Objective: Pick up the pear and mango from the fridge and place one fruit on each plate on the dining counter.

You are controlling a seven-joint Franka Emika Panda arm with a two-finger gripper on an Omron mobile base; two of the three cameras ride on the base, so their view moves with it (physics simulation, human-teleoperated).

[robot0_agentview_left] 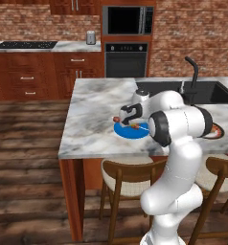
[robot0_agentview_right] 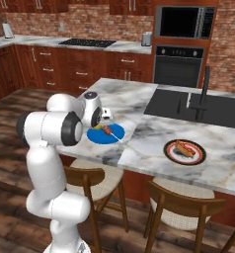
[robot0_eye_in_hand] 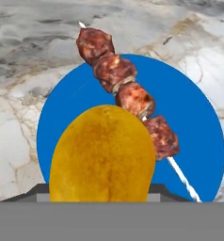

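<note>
- The mango (robot0_eye_in_hand: 102,155), orange-yellow and roundish, fills the lower middle of the hand view, right at the claw's tips and above the near part of the blue plate (robot0_eye_in_hand: 198,136).
- The claw (robot0_agentview_left: 127,118) is clenched on the mango, hovering low over the blue plate; in the right base view the fruit shows as a small yellow spot (robot0_agentview_right: 97,126) at the plate's far-left edge, just under the hand.
- On the same plate lies a meat skewer (robot0_eye_in_hand: 125,92): four brown chunks on a thin white stick, running diagonally across the plate beside the mango. Whether the fruit touches it I cannot tell.
- The blue plate sits near the front edge of the dining counter (robot0_agentview_right: 149,143), the marble-topped island.
- Further along the counter, well apart from the blue one, stands the dark-rimmed plate (robot0_agentview_right: 184,151), carrying some reddish-orange food.
- A dark inset sink (robot0_agentview_right: 198,106) with a black faucet (robot0_agentview_right: 205,89) lies behind that plate.
- Wooden stools (robot0_agentview_right: 176,210) stand tucked under the counter's near side.
- Beyond, the brick wall holds a built-in oven (robot0_agentview_left: 126,60) and a microwave (robot0_agentview_left: 128,20) above it.
</note>
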